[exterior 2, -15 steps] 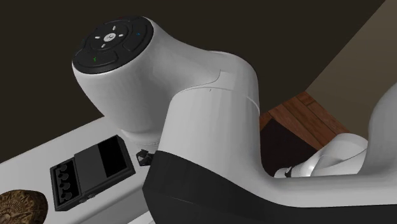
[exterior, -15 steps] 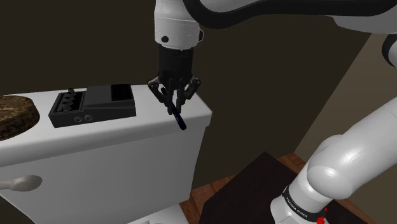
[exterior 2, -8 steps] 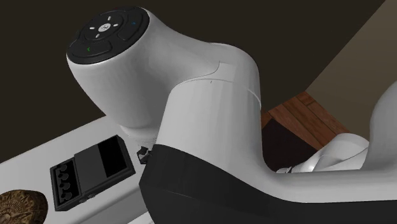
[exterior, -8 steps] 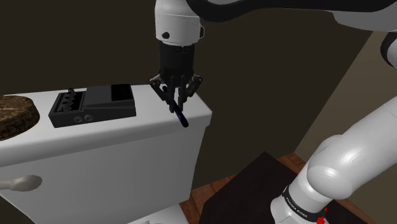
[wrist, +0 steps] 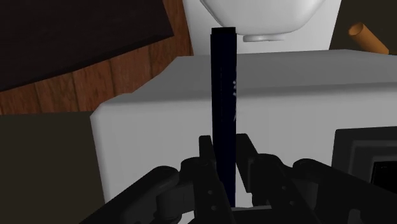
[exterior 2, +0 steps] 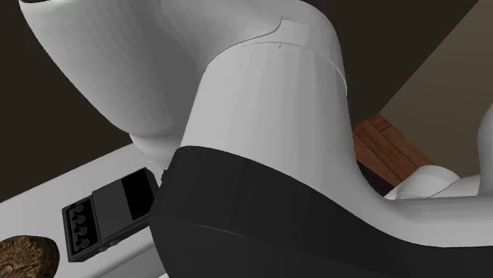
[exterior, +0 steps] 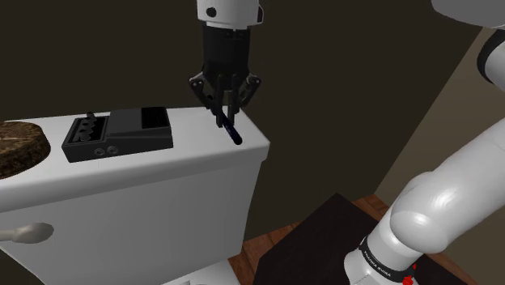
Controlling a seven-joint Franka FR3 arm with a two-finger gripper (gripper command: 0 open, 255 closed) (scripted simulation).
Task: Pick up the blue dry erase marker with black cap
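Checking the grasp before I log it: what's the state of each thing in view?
black two-finger tool: shut on the dark blue marker.
dark blue marker: clasped, tilted, lower end looks clear of the white toilet tank lid.
black box-shaped pedal with knobs: flat on the lid, untouched.
brown round rough disc: lying on the lid, at the shoulder view's left edge.

Dim, even light from above. The white toilet tank (exterior: 162,194) is brightest on its top, its front shaded grey; the walls behind are dark brown.
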